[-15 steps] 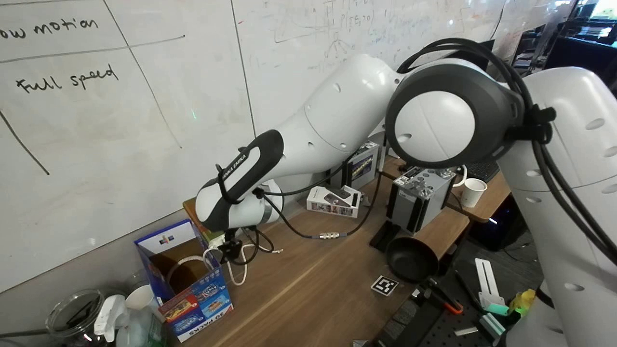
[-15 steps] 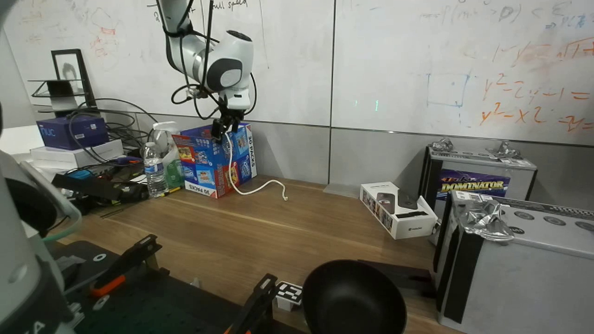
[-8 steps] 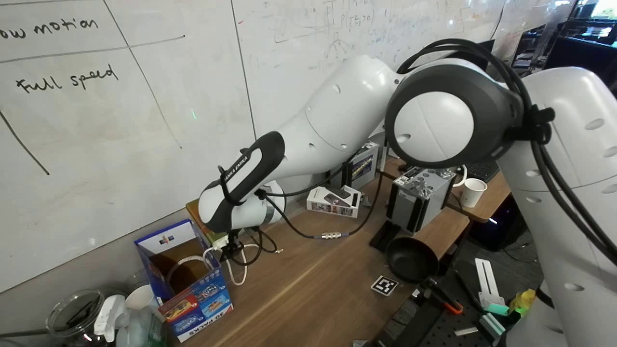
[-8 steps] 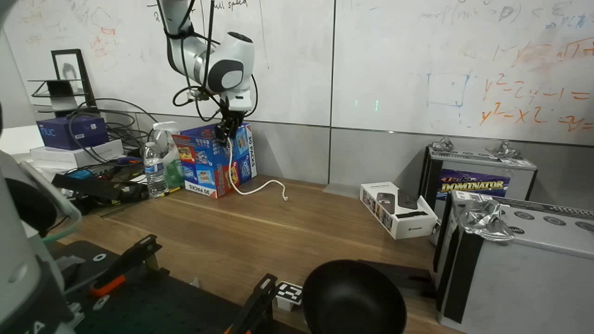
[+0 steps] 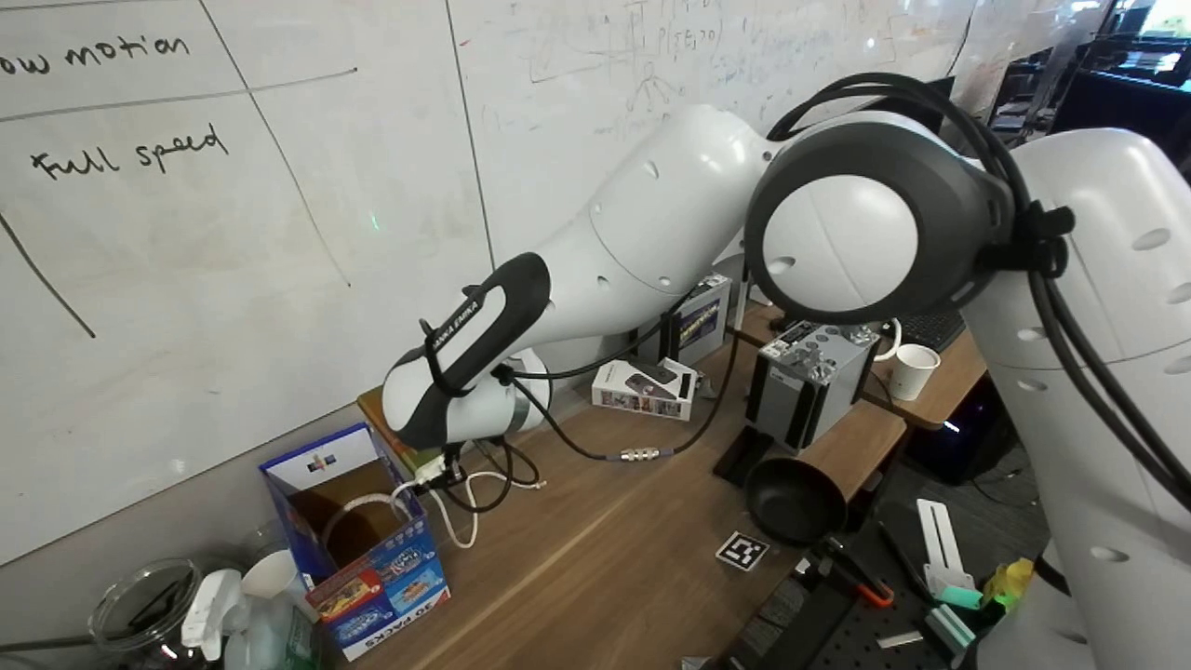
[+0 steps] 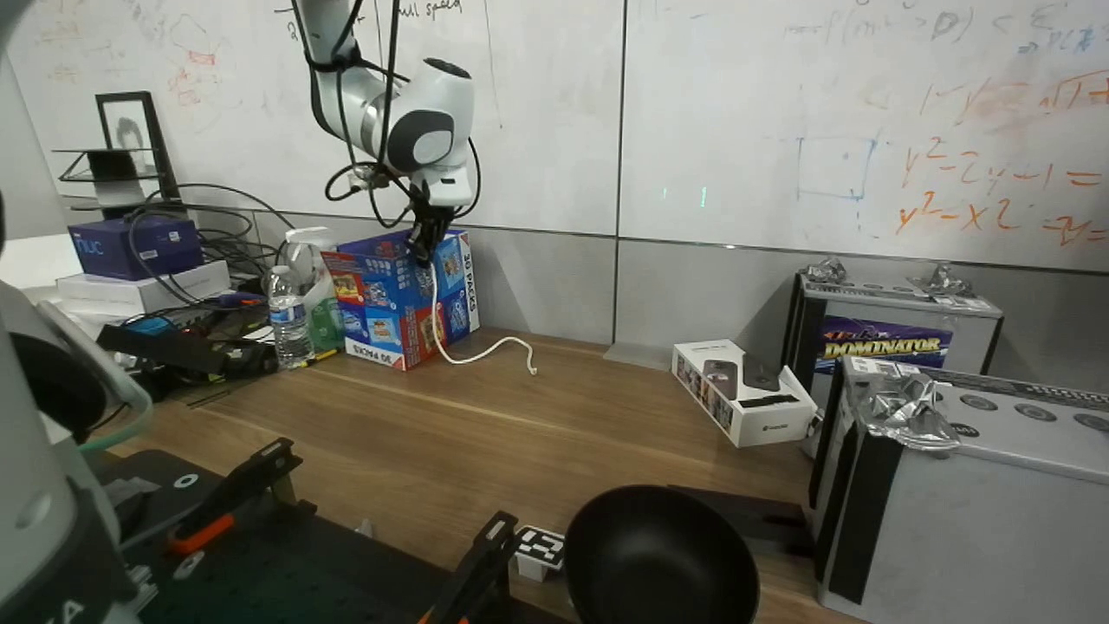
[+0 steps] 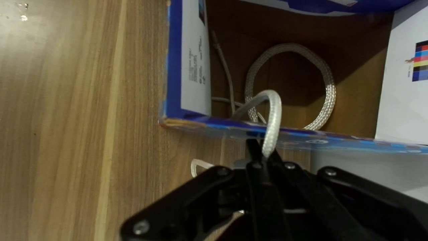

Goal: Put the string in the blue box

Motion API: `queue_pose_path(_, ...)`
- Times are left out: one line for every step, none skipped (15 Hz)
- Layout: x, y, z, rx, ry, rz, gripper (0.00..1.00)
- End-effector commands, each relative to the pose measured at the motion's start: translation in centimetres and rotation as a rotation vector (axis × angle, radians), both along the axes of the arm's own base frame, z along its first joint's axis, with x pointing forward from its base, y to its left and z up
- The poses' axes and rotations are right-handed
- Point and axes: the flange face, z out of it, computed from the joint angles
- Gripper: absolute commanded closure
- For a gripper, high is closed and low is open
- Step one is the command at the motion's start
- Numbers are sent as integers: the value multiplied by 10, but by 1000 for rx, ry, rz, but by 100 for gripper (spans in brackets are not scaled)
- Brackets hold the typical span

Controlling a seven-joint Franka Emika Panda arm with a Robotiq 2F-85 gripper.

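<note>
My pincer (image 7: pixel 264 154) is closed on the string (image 7: pixel 273 124), just outside the box (image 7: pixel 174 80). From the grip, one section arches into the box; the other hangs, its end on the surface (image 6: pixel 572 416).

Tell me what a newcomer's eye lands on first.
Probably the white robot arm, stretched in front of the whiteboard. Next, the open blue box on the table, with white string arching out of it into the closed jaws, one end lying outside.

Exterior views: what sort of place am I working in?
Probably a robotics lab or research office: a whiteboard bearing handwritten equations, a robot arm, and a printed black-and-white marker.
</note>
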Motion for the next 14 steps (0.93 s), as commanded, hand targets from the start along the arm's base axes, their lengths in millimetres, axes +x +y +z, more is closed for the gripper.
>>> queue_pose_path(-7,3,32,-6,-47,41,98)
queue_pose_path(-8,4,42,-9,-63,49,98)
queue_pose_path(-10,4,53,-11,-78,55,98)
queue_pose_path(-11,5,65,-11,-92,59,98)
queue_pose_path(-14,7,78,-15,-113,65,98)
queue_pose_path(-16,10,90,-18,-128,72,98)
queue_pose_path(-19,14,106,-23,-147,82,98)
queue_pose_path(-22,19,121,-32,-168,94,98)
queue_pose_path(-26,26,137,-50,-194,108,99)
queue_pose_path(-30,33,154,-66,-221,128,99)
queue_pose_path(-37,44,167,-91,-249,151,99)
queue_pose_path(-38,51,185,-108,-271,161,99)
queue_pose_path(-43,61,201,-130,-290,175,99)
queue_pose_path(-50,74,214,-157,-315,189,99)
